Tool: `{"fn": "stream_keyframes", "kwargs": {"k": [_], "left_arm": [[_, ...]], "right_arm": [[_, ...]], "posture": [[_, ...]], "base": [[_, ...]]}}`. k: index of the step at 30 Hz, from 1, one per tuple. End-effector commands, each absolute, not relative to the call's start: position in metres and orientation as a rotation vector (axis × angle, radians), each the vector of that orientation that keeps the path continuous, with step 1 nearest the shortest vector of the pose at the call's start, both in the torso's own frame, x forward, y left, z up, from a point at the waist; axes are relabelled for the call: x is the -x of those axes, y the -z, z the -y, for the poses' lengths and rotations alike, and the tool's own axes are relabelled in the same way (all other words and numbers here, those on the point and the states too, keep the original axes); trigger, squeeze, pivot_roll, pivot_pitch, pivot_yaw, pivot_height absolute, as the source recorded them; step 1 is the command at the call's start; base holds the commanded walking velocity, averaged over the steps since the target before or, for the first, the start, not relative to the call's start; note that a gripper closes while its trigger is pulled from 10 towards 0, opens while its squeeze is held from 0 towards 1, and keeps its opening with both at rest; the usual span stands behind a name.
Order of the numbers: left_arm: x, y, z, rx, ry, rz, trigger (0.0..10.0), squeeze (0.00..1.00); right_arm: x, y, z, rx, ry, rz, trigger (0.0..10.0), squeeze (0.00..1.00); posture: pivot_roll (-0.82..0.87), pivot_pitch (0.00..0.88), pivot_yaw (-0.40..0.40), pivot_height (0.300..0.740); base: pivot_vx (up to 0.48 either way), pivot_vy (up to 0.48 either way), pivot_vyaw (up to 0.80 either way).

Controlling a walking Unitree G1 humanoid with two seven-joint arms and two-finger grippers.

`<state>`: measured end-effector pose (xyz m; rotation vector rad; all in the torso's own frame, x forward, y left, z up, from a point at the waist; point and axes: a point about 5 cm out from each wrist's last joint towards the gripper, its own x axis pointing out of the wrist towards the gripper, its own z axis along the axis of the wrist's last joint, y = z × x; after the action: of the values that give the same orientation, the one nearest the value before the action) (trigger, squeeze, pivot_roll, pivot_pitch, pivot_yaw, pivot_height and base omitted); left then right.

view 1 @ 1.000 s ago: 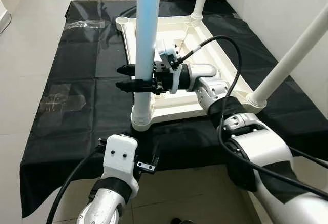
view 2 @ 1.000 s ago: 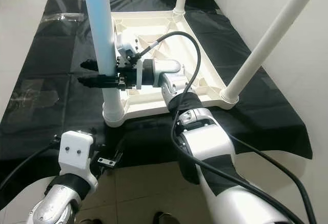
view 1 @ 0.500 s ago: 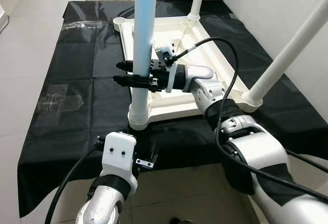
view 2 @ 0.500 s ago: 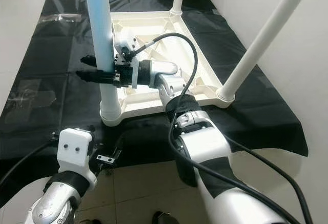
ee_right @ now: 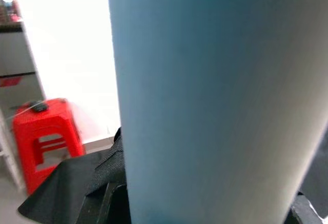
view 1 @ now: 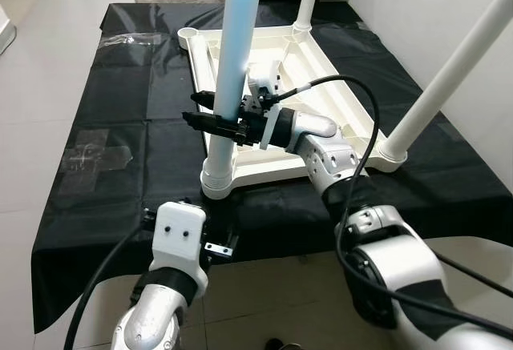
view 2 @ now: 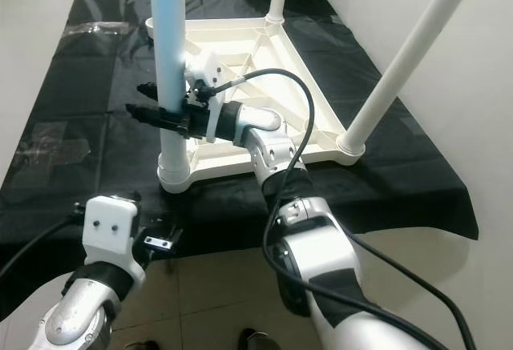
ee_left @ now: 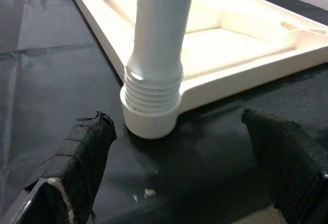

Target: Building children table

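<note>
The top edge is cutting off the blue leg (view 1: 232,70) I'm gripping; the leg is hiding part of my right end effector (view 1: 202,108), and my left end effector (view 1: 180,223) is lying mostly behind its wrist housing.

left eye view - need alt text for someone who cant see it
The right gripper clasps a pale blue table leg standing upright in the corner socket of an upturned white children's table on a black cloth. The left gripper hovers low near that corner.
</note>
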<state>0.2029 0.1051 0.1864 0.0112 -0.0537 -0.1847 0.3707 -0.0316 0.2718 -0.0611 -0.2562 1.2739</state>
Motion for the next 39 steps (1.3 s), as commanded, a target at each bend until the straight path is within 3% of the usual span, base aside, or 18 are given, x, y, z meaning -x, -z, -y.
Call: {"fn": "stream_keyframes", "kwargs": {"k": [1, 7, 11, 14, 20, 30, 34, 39], "left_arm": [[-0.205, -0.182, -0.107, -0.022, 0.188, 0.038, 10.0, 0.0], [-0.209, -0.184, -0.114, -0.037, 0.169, 0.053, 10.0, 0.0], [-0.209, -0.184, -0.114, -0.041, 0.169, 0.053, 10.0, 0.0], [-0.212, -0.184, -0.117, -0.046, 0.167, 0.054, 10.0, 0.0], [-0.213, -0.184, -0.117, -0.048, 0.168, 0.056, 10.0, 0.0], [-0.222, -0.185, -0.125, -0.071, 0.152, 0.076, 10.0, 0.0], [-0.223, -0.185, -0.126, -0.075, 0.148, 0.08, 10.0, 0.0], [-0.224, -0.186, -0.129, -0.082, 0.139, 0.09, 10.0, 0.0]], "right_arm": [[-0.38, -0.237, 0.038, 0.072, -1.085, 0.076, 10.0, 0.0], [-0.386, -0.232, 0.04, 0.012, -0.812, 0.033, 10.0, 0.0], [-0.385, -0.232, 0.04, -0.003, -0.774, 0.031, 10.0, 0.0], [-0.375, -0.23, 0.042, -0.003, -0.626, 0.049, 10.0, 0.0], [-0.373, -0.23, 0.045, -0.019, -0.514, 0.053, 10.0, 0.0], [-0.357, -0.229, 0.037, 0.04, -0.086, 0.062, 10.0, 0.0], [-0.354, -0.228, 0.035, 0.04, -0.035, 0.053, 10.0, 0.0], [-0.34, -0.22, 0.028, -0.068, 0.193, -0.049, 10.0, 0.0]], "posture": [[0.1, 0.222, -0.108, 0.74], [0.1, 0.218, -0.11, 0.74], [0.1, 0.218, -0.11, 0.74], [0.1, 0.219, -0.102, 0.74], [0.1, 0.216, -0.101, 0.74], [0.09, 0.196, -0.1, 0.74], [0.09, 0.191, -0.099, 0.74], [0.1, 0.18, -0.104, 0.74]], "base": [[0.0, 0.0, 0.0], [0.0, 0.0, 0.0], [0.0, 0.0, 0.0], [0.0, 0.0, 0.0], [0.0, 0.0, 0.0], [0.0, 0.0, 0.0], [0.0, 0.0, 0.0], [0.0, 0.0, 0.0]]}}
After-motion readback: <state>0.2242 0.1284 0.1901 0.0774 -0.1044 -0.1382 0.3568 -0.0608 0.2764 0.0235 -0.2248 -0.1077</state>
